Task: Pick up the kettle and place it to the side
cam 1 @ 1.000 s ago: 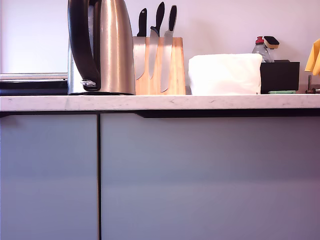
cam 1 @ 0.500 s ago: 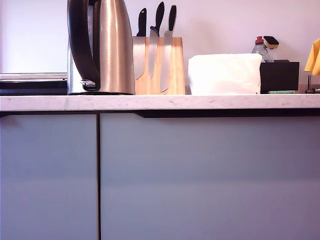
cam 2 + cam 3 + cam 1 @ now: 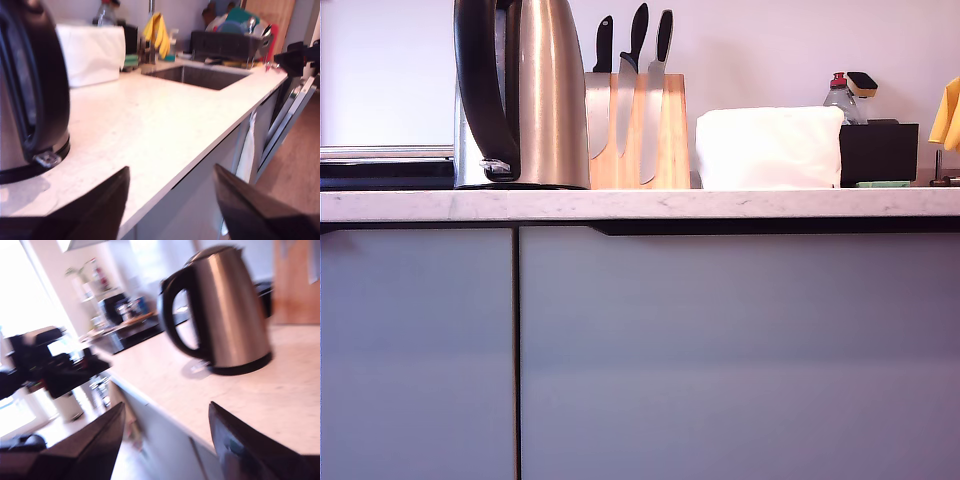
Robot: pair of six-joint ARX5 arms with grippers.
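The kettle (image 3: 545, 95) is a tall tapered steel body with a thick black loop handle (image 3: 480, 80). It stands upright on the white countertop (image 3: 740, 205) at the exterior view's left. No arm shows in that view. In the first wrist view the kettle (image 3: 30, 90) fills one edge, close beside my first gripper (image 3: 172, 200), which is open and holds nothing. In the second wrist view the kettle (image 3: 225, 310) stands a short way ahead of my second gripper (image 3: 165, 440), handle turned towards it. That gripper is also open and holds nothing.
A wooden knife block (image 3: 640, 140) stands right behind the kettle. Further along the counter are a white bundle (image 3: 768, 147) and a black box (image 3: 880, 150). Beyond them lie a sink (image 3: 200, 76), yellow gloves (image 3: 157, 30) and a dish rack (image 3: 230, 45). Grey cabinet fronts (image 3: 720, 350) run below.
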